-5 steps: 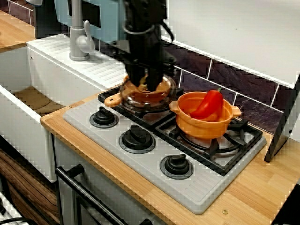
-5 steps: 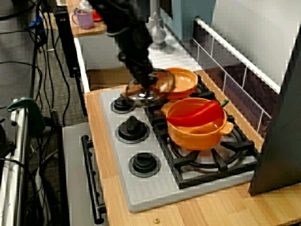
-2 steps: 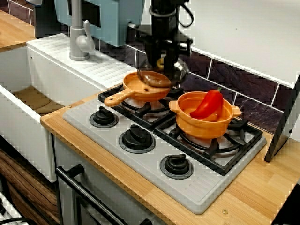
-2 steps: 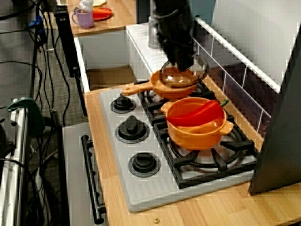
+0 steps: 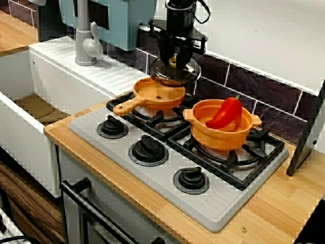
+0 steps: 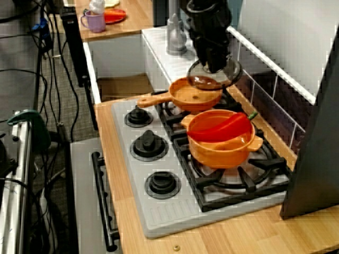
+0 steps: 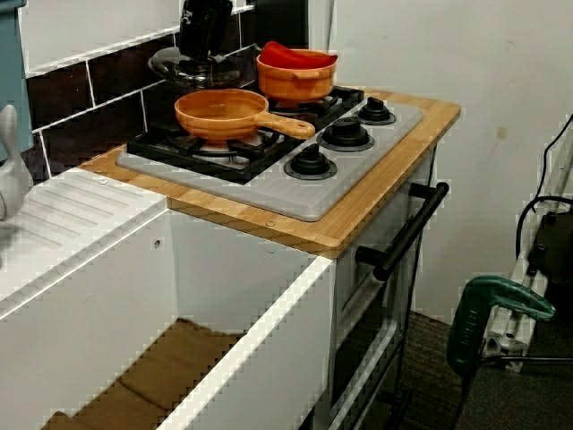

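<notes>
I am holding the glass lid (image 5: 175,76) up in the air with the tool (image 5: 175,61), which is clamped on the lid's knob. The lid is hanging nearly flat over the back edge of the orange frying pan (image 5: 158,94), close to the tiled wall (image 5: 254,89). The orange pot (image 5: 222,131) with the red pepper (image 5: 226,112) is sitting beside the pan. The arm is pointing down at a slight tilt.

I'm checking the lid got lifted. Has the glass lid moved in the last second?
Yes. The glass lid, held by the gripper, has shifted back over the orange pan toward the tiled wall.
</notes>
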`<state>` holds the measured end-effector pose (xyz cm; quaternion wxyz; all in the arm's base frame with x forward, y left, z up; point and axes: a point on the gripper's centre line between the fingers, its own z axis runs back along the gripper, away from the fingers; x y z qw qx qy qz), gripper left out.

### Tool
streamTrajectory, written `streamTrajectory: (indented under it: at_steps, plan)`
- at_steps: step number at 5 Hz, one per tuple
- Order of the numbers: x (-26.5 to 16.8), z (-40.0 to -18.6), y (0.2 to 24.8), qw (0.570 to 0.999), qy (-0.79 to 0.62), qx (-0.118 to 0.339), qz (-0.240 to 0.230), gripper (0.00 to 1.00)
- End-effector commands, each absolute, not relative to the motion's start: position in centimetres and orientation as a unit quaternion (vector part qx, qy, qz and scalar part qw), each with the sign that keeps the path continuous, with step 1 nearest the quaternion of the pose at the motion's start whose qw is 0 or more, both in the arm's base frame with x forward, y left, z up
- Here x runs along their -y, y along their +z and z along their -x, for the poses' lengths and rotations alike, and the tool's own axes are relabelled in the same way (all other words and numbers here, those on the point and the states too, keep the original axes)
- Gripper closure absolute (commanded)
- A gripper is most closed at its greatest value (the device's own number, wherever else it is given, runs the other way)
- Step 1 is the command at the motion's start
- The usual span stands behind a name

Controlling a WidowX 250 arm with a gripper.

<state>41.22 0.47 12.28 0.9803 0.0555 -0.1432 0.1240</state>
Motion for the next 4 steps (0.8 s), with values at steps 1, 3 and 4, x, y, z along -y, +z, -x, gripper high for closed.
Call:
streamTrajectory:
  at_steps: [1,3,4]
  plan:
    - [-0.3,-40.6,14.3,0.982,0.106,0.146,-0.057,1.00]
    - [0.1,-39.1,14.3,0.986,0.095,0.128,-0.055,1.00]
    - [0.1,-39.1,13.2,0.987,0.084,0.122,-0.066,1.00]
